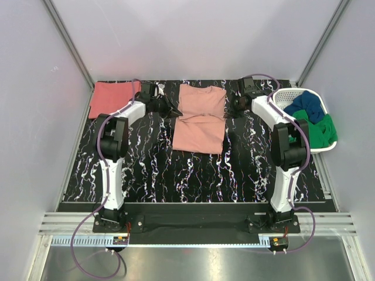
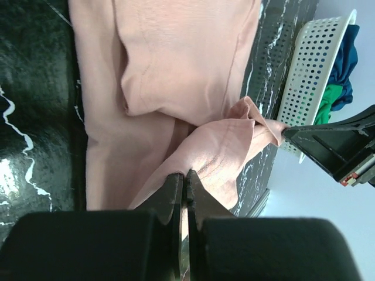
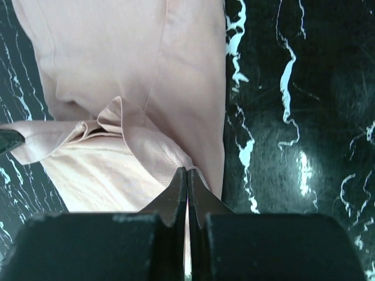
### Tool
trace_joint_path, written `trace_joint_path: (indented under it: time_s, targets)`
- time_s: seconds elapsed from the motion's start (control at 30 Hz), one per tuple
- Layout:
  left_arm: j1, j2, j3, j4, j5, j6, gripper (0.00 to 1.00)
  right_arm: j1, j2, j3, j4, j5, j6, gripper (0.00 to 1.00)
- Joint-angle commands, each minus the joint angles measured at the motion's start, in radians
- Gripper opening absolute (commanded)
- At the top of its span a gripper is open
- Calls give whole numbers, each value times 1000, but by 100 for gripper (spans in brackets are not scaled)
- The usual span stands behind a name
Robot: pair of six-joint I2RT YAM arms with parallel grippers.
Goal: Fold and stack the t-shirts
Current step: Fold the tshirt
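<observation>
A pale salmon-pink t-shirt lies partly folded in the middle of the black marbled table. My left gripper is shut on its left edge and holds the cloth lifted a little. My right gripper is shut on its right edge, and the pinched cloth shows in the right wrist view. A darker coral-red t-shirt lies folded flat at the far left of the table. No orange tag shows on the t-shirts.
A white perforated basket with blue and green cloth stands at the far right; it also shows in the left wrist view. Grey walls close in the table on three sides.
</observation>
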Motion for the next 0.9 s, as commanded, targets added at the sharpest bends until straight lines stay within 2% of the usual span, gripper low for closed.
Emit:
trace_joint_path:
  time_s: [0.0,0.17,0.23,0.27,0.43,0.67,0.87]
  targets:
    - [7,26,38,47,17,-25,4,-12,39,63,18,-36,-12,2]
    - [16,53,64,45,14,-18,14,-19,91,96,21,-61,-15,9]
    - [21,65,70,47,15,-19,24,-20,99,102,29,-65,-5,13]
    - [25,68,74,47,15,-18,27,-23,107,111,30,-73,-3,20]
    - [31,80,111,56,31,-16,39,-31,133,134,35,-116,15,27]
    - [31,94,125,108,69,-51,43,-31,139,122,72,-147,58,31]
    - [36,102,133,79,48,-21,43,-52,168,137,88,-148,92,33]
